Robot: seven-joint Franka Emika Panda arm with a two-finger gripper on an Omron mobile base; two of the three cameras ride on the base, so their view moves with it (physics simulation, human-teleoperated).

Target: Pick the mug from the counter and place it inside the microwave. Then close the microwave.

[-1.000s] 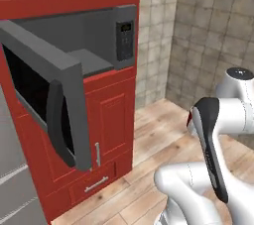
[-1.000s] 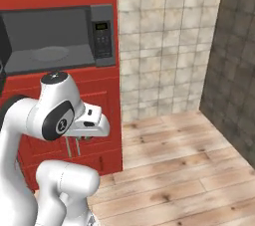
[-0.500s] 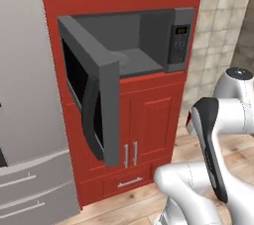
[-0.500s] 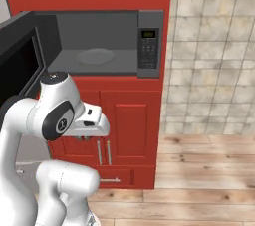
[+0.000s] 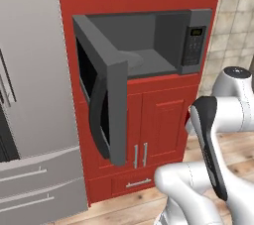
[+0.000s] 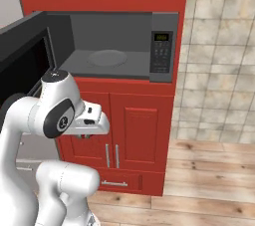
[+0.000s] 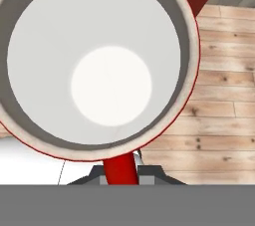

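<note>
Red cabinet wall with a steel fridge [image 5: 34,85] on the left, tiled wall to the right, wood floor below. We're facing the microwave [image 5: 149,40], door [image 5: 101,95] swung fully open toward us, cavity bare with the turntable [image 6: 107,58] showing. The mug [image 7: 97,60] sits right up against the hand camera, white inside facing the lens, red handle [image 7: 119,168] running down toward the fingers. The gripper tips are visible at the bottom of the hand view, closed on either side of the handle; we're carrying the mug. The arm is folded low in front of the lower cabinet doors [image 6: 129,125]. Step in hand: transport to the microwave. Next: raise the hand to cavity height, reach in past the open door, set the mug on the turntable, release, then swing the door shut.
</note>
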